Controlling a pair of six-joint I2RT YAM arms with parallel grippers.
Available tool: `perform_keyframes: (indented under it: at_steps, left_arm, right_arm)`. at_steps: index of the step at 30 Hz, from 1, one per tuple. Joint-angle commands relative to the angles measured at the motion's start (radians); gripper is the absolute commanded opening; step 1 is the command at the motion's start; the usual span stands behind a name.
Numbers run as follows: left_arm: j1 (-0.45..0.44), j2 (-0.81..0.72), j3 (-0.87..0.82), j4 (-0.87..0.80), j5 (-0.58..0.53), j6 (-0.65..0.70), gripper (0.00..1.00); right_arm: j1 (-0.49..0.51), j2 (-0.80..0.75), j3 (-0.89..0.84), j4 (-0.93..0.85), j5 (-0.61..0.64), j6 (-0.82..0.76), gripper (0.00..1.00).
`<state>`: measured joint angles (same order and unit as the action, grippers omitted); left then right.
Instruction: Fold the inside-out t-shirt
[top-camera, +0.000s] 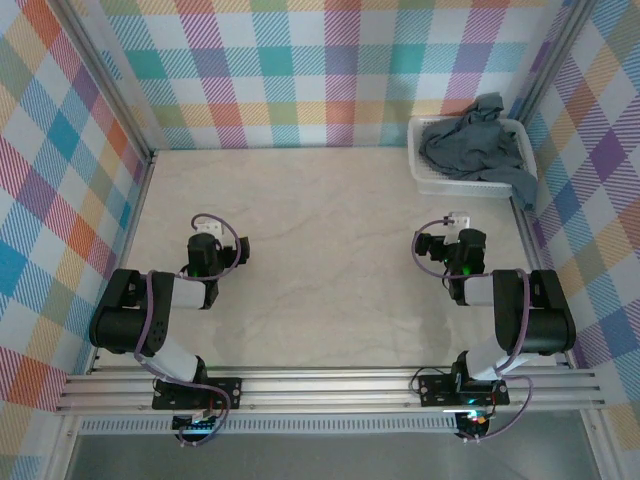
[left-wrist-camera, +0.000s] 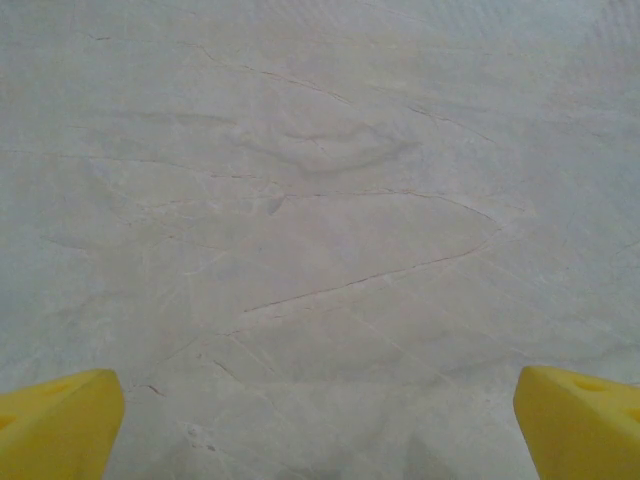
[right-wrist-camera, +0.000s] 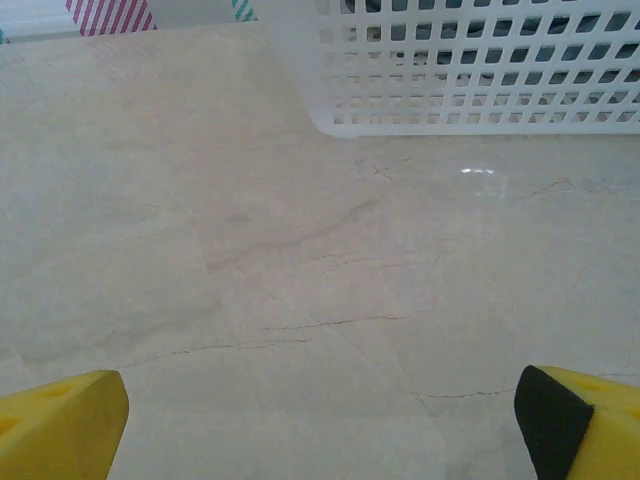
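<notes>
no readable text, no labels, no brands, no numbers anywhere

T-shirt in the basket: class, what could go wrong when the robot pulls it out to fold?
The t-shirt hangs over the rim of the basket, so pulling might drag or tip the basket.
It lies crumpled, so a gripper may pinch several layers.
The left gripper sits far from that corner; reach looks doubtful.

Your dark slate-grey t-shirt (top-camera: 478, 143) sits crumpled in a heap inside the white mesh basket (top-camera: 432, 183) at the bench's far right corner, one fold draping over the rim.
</notes>
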<state>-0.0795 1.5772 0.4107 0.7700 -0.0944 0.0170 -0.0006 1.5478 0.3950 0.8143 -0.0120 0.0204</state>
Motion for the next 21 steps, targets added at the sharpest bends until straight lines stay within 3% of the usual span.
perform_keyframes:
  at_steps: [1,21]
  left_arm:
    - [0.013,-0.010,0.013,0.034,0.007,0.012,1.00]
    - [0.014,-0.013,0.012,0.035,0.012,0.015,1.00]
  right_arm:
    - [0.001,-0.011,0.018,0.016,-0.017,-0.010,1.00]
    - [0.001,-0.042,0.026,-0.015,0.025,0.011,1.00]
